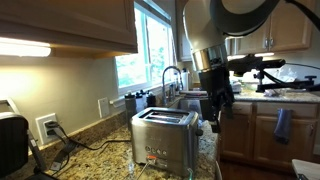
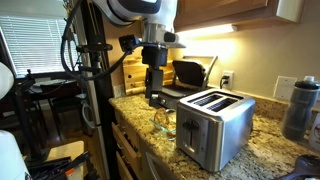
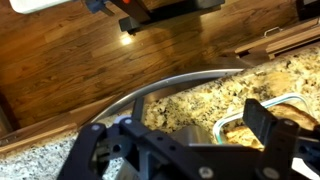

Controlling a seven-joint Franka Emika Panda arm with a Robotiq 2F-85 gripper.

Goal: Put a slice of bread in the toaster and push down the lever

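The brushed-steel two-slot toaster (image 1: 165,138) (image 2: 215,125) stands on the granite counter, its slots empty. My gripper (image 1: 215,102) (image 2: 156,95) hangs open beside the toaster, above a clear glass dish (image 2: 165,121) near the counter's edge. In the wrist view my gripper (image 3: 180,140) has its fingers spread wide with nothing between them. Below it, the glass dish's rim (image 3: 215,125) shows with a tan slice of bread (image 3: 238,133) lying inside. The fingers are above the slice, not touching it.
A black appliance (image 1: 10,142) (image 2: 190,72) stands against the wall. A grey bottle (image 2: 300,105) is beyond the toaster. A sink faucet (image 1: 170,75) is by the window. A curved metal rim (image 3: 170,85) runs along the counter edge above the wooden floor.
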